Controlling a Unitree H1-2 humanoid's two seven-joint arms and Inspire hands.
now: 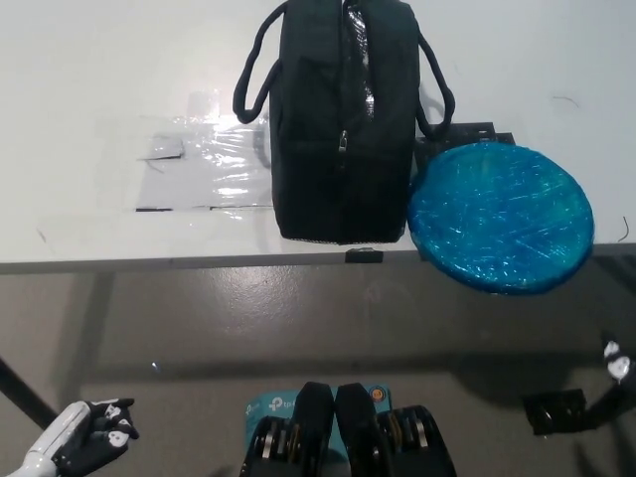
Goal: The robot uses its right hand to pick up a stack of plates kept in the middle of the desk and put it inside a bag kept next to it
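Plates (501, 218) sit untouched beside bag (343, 119), overhanging worktop (99, 79) edge. Haven't started. Right hand (616, 363) low, can't tell its state; left hand (89, 434) idle, loosely curled, empty. Next: reach, grab stack.

Only one piece of lettering shows: white characters reading roughly "tp" on a teal label (270, 406) at the bottom middle of the frame, partly hidden; the remainder cannot be read. The black bag (343, 119) and the blue plates (502, 217) bear no legible text.
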